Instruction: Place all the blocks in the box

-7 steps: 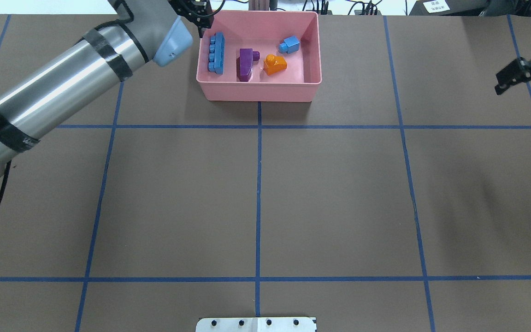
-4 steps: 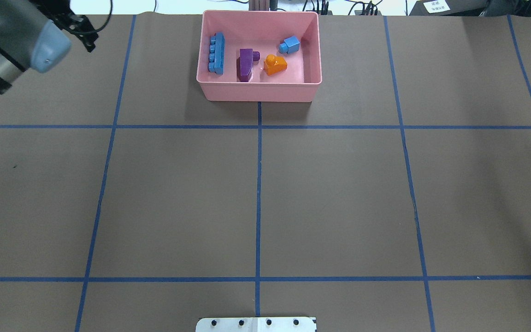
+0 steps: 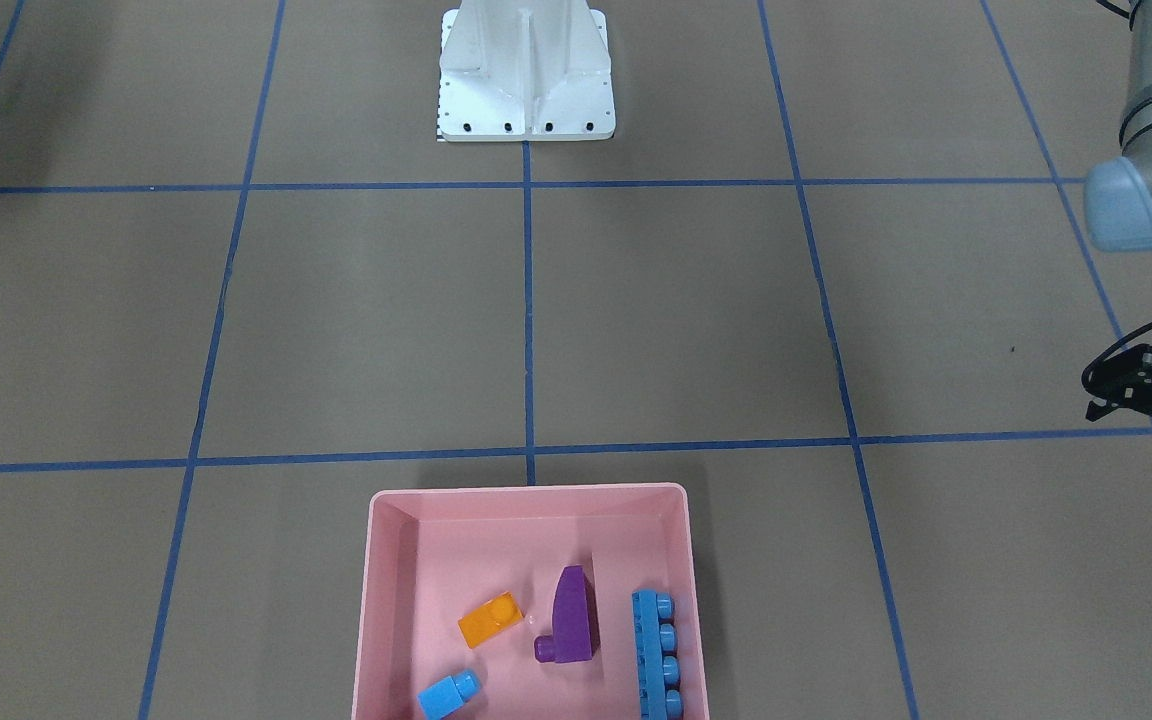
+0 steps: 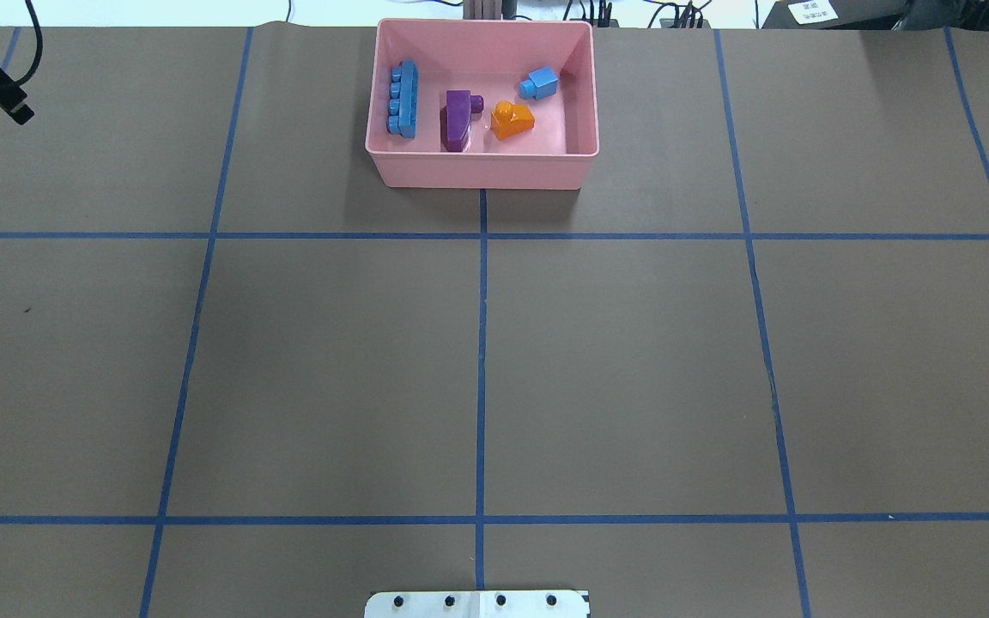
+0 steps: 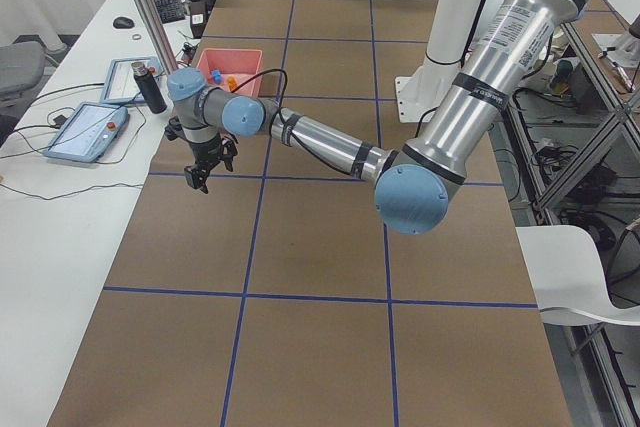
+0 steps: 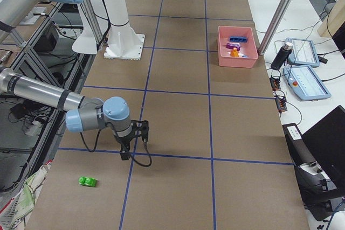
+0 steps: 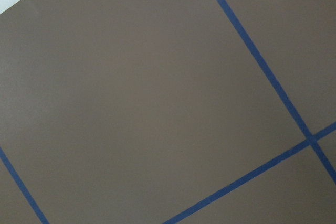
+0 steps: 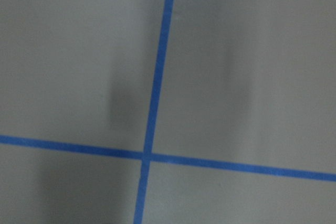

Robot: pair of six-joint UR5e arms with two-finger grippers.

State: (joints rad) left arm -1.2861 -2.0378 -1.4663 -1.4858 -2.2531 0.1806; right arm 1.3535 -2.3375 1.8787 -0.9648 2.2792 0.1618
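Observation:
The pink box (image 4: 482, 172) stands at the table's far middle, at the near middle in the front-facing view (image 3: 381, 600). Inside lie the long blue block (image 4: 403, 99), the purple sloped block (image 4: 458, 118), the orange block (image 4: 512, 120) and the small blue block (image 4: 540, 83). The green block (image 6: 87, 181) lies on the table at my right end, far from the box. My left gripper (image 4: 14, 103) is at the far left edge, empty, its fingers look apart. My right gripper (image 6: 129, 152) hangs low near the green block; it is open.
The white robot base (image 4: 477, 603) sits at the near middle edge. A side bench with a tablet (image 6: 304, 82) and a dark bottle (image 6: 280, 57) runs beyond the box. A metal pole (image 6: 283, 9) stands by the box's far side.
My left arm has swung away from the box's far left corner to the view's left edge. My right gripper has left the overhead view. The blocks in the box have not moved.

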